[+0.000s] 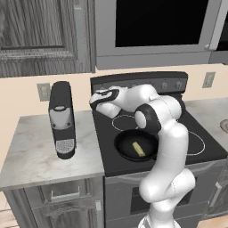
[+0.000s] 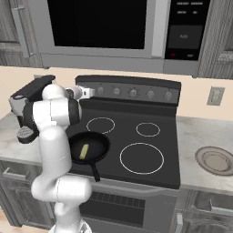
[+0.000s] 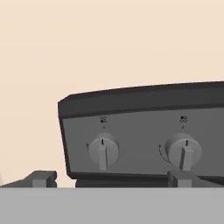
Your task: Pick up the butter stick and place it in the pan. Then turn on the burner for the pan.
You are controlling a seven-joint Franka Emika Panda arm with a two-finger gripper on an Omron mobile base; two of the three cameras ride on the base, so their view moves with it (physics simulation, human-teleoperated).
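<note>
Hand view: claw (image 3: 111,179) spread wide and holding nothing, aimed straight at stove control panel (image 3: 144,131), fingertips (image 3: 41,179) framing leftmost knob (image 3: 103,151), not touching it. Butter stick (image 1: 138,149) lying inside pan (image 1: 127,152) on front-left burner. Pan handle pointing off stove's front edge. Coffee machine (image 1: 61,119) on counter (image 1: 31,147).

A home kitchen: a black glass-top stove (image 2: 136,136) with a row of knobs (image 2: 133,93) on its back panel, a microwave (image 2: 113,27) mounted above, wood cabinets (image 1: 40,35), a marble counter (image 1: 31,147) carrying a coffee machine (image 1: 61,119), and a sink (image 2: 216,160).
</note>
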